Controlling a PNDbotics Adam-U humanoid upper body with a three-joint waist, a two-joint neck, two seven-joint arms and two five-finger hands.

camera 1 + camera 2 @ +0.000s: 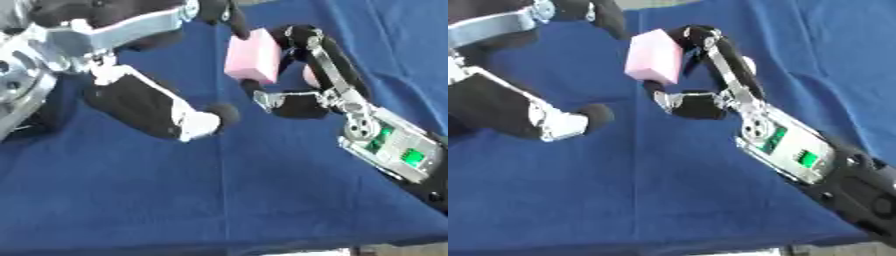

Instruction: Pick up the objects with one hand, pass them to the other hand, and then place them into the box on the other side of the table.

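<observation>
A blue cloth (219, 190) covers the tabletop, with a crease running down its middle. The cloth's near edge shows at the bottom.

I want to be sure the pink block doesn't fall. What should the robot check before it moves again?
1. Right hand has the pink block: ok, its fingers and thumb are curled round the block's sides.
2. Left hand ready to take it: cannot tell. One finger only overlaps the block's top corner in the left eye view, and the rest of the hand sits lower, apart from the block.
3. Block is off the blue tablecloth: ok, it is held up in the air.
4. Block is upright: not ok, it leans a little.
5. Box to drop it in: cannot tell, no box shows in either view.
</observation>
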